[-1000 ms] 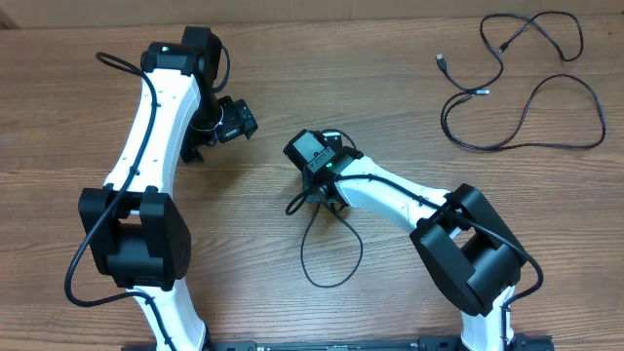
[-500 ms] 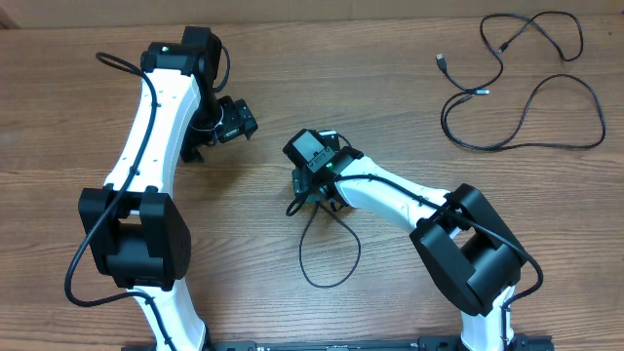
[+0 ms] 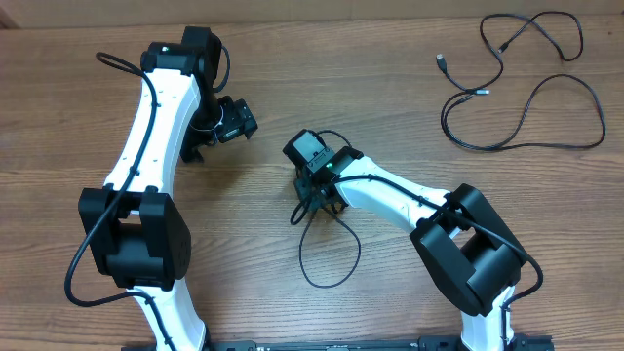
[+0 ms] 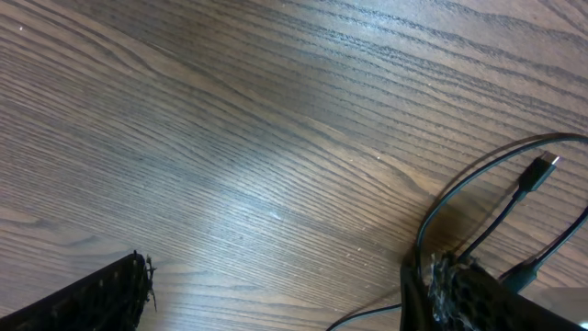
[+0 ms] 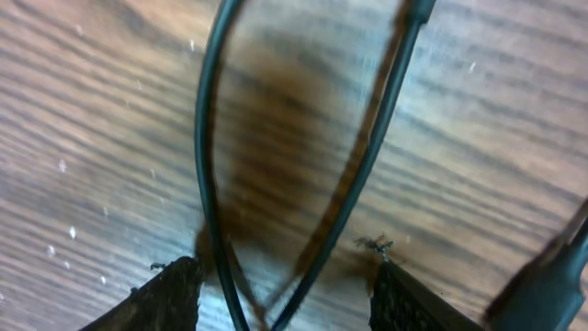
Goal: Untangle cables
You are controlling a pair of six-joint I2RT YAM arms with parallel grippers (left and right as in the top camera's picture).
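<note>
Brown wooden table (image 3: 390, 88), fine dark grain, soft sheen

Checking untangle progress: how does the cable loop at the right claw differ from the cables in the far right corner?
The centre loop is one narrow loop, strands passing between the fingers of the open right claw; the corner cables sprawl in several wide loops, no claw near. Both are thin black cords.

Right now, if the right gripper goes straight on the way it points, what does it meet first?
Likely the cable looped between the fingers of the right gripper, then the table close behind; depth is blurry.
</note>
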